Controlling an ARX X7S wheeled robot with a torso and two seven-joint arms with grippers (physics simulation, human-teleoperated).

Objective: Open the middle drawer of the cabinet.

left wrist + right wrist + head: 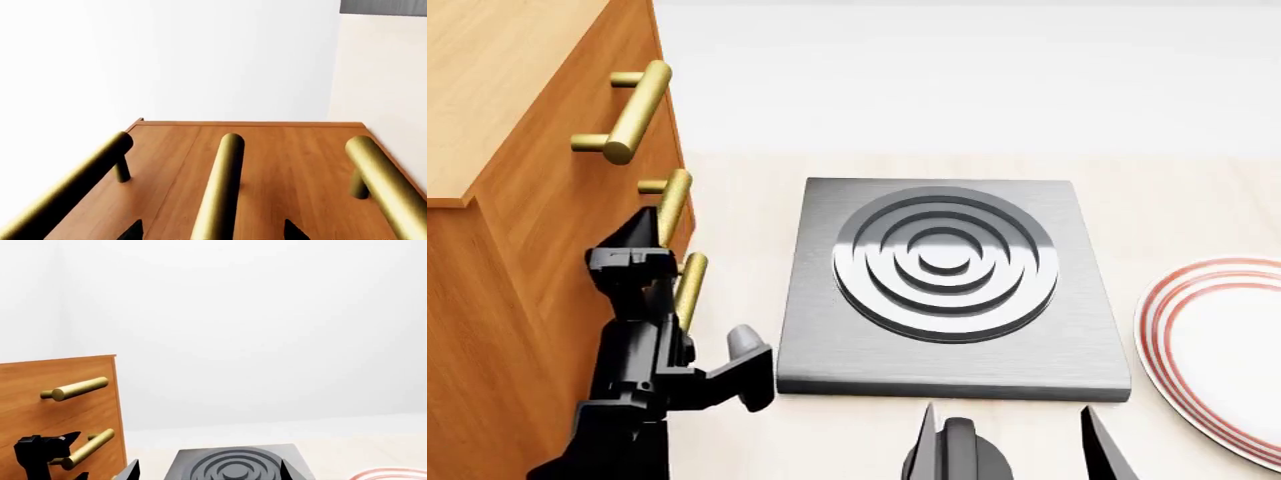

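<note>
The orange-brown cabinet (547, 200) stands at the left with three brass bar handles stacked on its front. The middle drawer (257, 200) sits flush with the other two fronts. Its handle (671, 205) runs between my left gripper's two black fingertips (133, 232) in the left wrist view. My left gripper (657, 255) is open and straddles that handle without closing on it. It also shows in the right wrist view (40, 450) beside the same handle (88, 447). My right gripper (1014, 450) is open and empty, high above the counter in front of the stove plate.
A grey square stove plate (948, 280) with concentric rings lies on the pale counter right of the cabinet. A white plate with red rings (1214, 350) lies at the far right. The top handle (638, 110) and the bottom handle (690, 290) lie close above and below my left gripper.
</note>
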